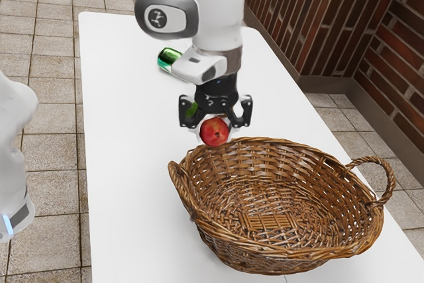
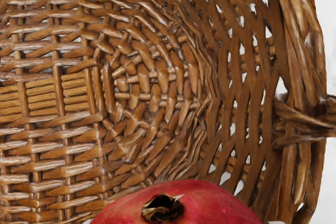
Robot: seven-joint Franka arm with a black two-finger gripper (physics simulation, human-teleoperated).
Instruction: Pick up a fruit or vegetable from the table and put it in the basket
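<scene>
Exterior view, gripper: the black gripper has its fingers closed about the pomegranate, one on either side.
Pomegranate: held up at the basket's rim as seen here; how high, I cannot tell.
Green can: the can lies on the table, one end hidden behind the arm.
Green patch: a small green thing shows behind the gripper, too covered to name.
Table: its near end is cut off.
Wrist view, pomegranate: cut off by the lower edge, its dry crown showing, with the basket's inside beyond it.
Basket: only part of its floor and wall fits; a woven loop is cropped.
</scene>
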